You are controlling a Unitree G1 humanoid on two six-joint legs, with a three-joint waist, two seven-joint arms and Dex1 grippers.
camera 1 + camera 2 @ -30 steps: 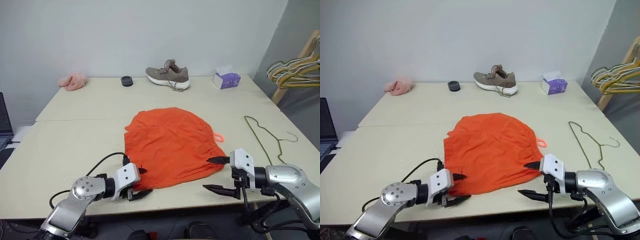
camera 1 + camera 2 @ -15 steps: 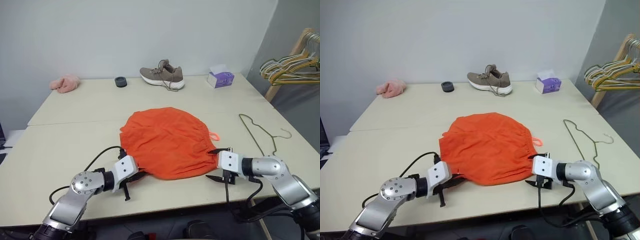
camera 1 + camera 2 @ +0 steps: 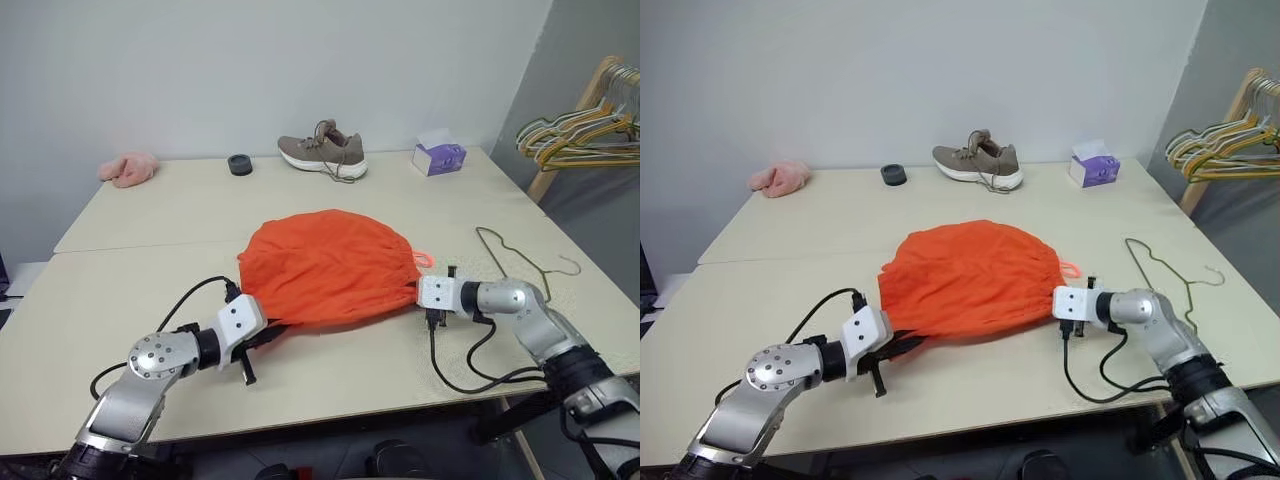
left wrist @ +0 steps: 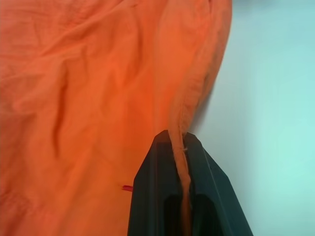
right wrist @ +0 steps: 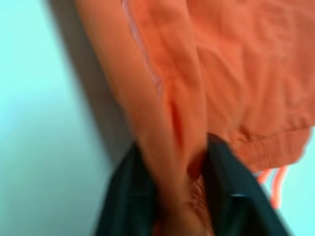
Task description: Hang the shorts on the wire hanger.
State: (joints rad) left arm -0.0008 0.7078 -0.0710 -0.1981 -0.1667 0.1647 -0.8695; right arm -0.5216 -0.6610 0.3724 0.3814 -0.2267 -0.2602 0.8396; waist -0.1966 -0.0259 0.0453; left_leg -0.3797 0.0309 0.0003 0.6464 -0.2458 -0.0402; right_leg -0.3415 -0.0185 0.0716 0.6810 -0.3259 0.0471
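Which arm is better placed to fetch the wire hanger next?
The right. The right gripper is at the shorts' edge nearest the wire hanger; the left gripper, shut on the opposite edge, lies far away.

Left arm reaching in from the near left, left gripper [image 4: 178,147] clamped tight on a hem of the shorts [image 3: 325,265], right gripper [image 5: 179,162] pinching the shorts' right edge, forearm angled leftward

My desk [image 3: 150,215] carries the orange shorts [image 3: 325,265] between my left hand [image 3: 262,335] and right hand [image 3: 418,292]. The wire hanger [image 3: 520,265] lies just outside the right hand; beyond both sit a sneaker [image 3: 322,155], black ring [image 3: 238,164], pink cloth [image 3: 128,168], and purple tissue box [image 3: 438,156].
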